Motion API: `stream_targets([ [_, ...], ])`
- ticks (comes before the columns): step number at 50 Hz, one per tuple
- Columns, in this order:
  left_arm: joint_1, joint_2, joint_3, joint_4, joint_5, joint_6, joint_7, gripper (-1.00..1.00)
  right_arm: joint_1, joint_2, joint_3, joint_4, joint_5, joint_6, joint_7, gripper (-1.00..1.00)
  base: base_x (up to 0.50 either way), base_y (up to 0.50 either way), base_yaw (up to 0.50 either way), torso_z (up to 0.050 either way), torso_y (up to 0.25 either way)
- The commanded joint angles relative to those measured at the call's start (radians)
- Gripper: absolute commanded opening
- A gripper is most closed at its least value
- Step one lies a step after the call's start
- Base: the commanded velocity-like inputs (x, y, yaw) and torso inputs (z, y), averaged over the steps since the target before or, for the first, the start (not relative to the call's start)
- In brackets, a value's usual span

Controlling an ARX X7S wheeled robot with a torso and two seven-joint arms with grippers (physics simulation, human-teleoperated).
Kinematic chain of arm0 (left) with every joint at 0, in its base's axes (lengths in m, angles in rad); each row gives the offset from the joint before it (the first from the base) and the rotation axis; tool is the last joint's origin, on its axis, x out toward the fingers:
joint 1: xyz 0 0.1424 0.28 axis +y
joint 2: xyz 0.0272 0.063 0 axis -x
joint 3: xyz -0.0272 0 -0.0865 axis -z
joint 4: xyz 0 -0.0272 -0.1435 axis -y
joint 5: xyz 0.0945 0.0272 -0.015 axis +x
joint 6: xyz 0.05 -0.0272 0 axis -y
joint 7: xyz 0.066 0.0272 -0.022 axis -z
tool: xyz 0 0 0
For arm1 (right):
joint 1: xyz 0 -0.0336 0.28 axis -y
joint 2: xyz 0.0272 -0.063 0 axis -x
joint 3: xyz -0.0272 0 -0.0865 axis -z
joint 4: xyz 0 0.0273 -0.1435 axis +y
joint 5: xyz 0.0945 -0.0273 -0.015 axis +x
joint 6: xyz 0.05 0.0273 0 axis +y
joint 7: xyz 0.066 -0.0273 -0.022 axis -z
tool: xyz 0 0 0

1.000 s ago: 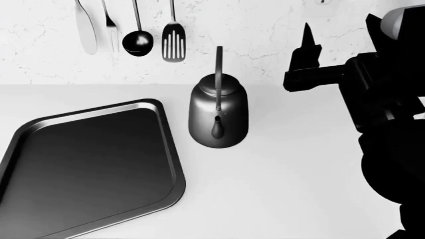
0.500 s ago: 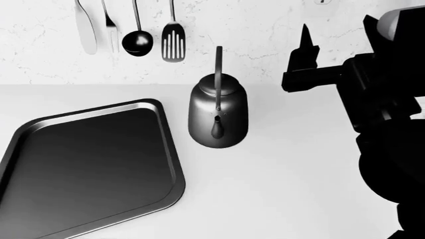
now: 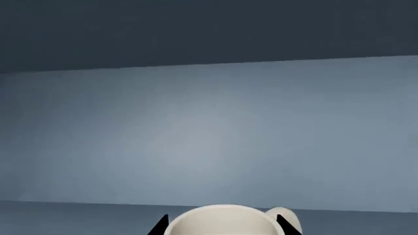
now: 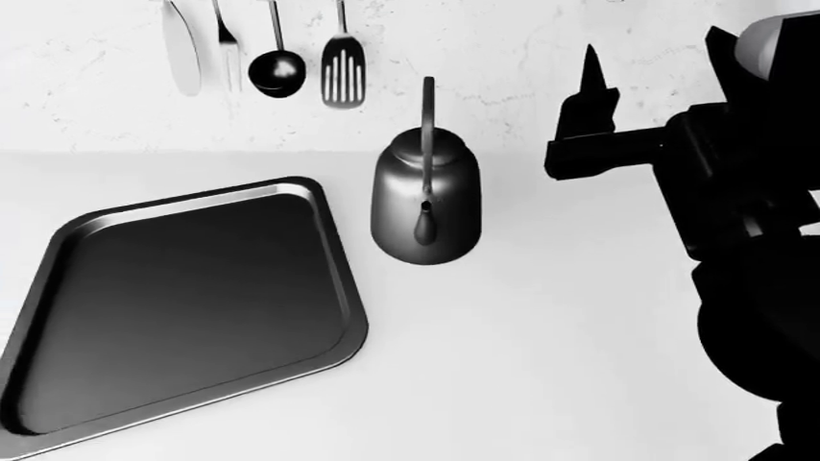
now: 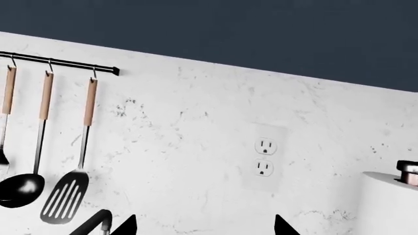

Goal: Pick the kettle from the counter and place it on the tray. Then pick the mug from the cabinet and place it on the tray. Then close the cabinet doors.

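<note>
The dark grey kettle [image 4: 427, 206] stands upright on the white counter [image 4: 539, 336], just right of the black tray [image 4: 336, 259], which holds nothing. My right gripper [image 4: 590, 96] hovers to the kettle's right, apart from it, near the wall. In the right wrist view that gripper [image 5: 203, 226] is open with only wall between its tips, and the kettle's handle top [image 5: 95, 224] shows beside one tip. Inside the blue-grey cabinet [image 3: 209, 137], my left gripper [image 3: 222, 227] is shut on the cream mug [image 3: 222, 218], a finger on each side. The cabinet doors are out of view.
Several utensils [image 4: 269, 62] hang from a rail on the marble wall behind the tray and kettle. A wall outlet [image 5: 265, 156] is ahead of the right gripper. A white cylinder [image 5: 392, 205] stands to its side. My dark right arm [image 4: 756, 240] fills the head view's right edge.
The head view has shifted a little, so the tray, kettle and utensils sit slightly higher and further right in it. My right gripper keeps its place in the view.
</note>
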Motion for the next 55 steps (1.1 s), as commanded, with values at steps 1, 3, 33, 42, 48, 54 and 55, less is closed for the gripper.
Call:
stream_targets([
  [1,-0.008,0.0,-0.037,0.173,0.065,-0.1,0.029,-1.0,0.01,-0.003,0.01,-0.02,0.027,0.029,0.024,1.0,-0.5,0.12,0.0,0.0,0.0],
  [3,-0.008,0.0,-0.03,0.19,0.065,-0.113,0.04,-1.0,0.011,-0.003,0.011,-0.022,0.03,0.03,0.027,1.0,-0.5,0.11,0.0,0.0,0.0],
  [33,0.394,-0.238,-0.119,1.128,-0.894,-0.608,-0.505,-1.0,-0.046,0.013,0.02,-0.027,0.03,-0.035,0.031,1.0,-0.25,0.06,0.0,0.0,0.0],
  [42,0.65,-0.337,-0.156,1.288,-1.555,-0.576,-0.854,-1.0,-0.047,0.015,0.005,-0.02,0.023,-0.043,0.037,1.0,0.0,0.0,0.0,0.0,0.0],
  [48,0.822,-0.343,-0.151,1.386,-1.567,-0.547,-0.823,-1.0,-0.045,0.014,-0.013,-0.015,0.015,-0.051,0.04,1.0,0.0,0.0,0.0,0.0,0.0],
  [54,1.004,-0.391,-0.065,1.439,-1.295,-0.452,-0.589,-1.0,-0.045,0.019,-0.021,-0.01,0.011,-0.058,0.04,1.0,0.0,0.0,0.0,0.0,0.0],
  [55,1.027,-0.406,-0.037,1.432,-1.238,-0.42,-0.548,-1.0,-0.045,0.02,-0.022,-0.009,0.01,-0.059,0.04,1.0,0.0,0.0,0.0,0.0,0.0],
])
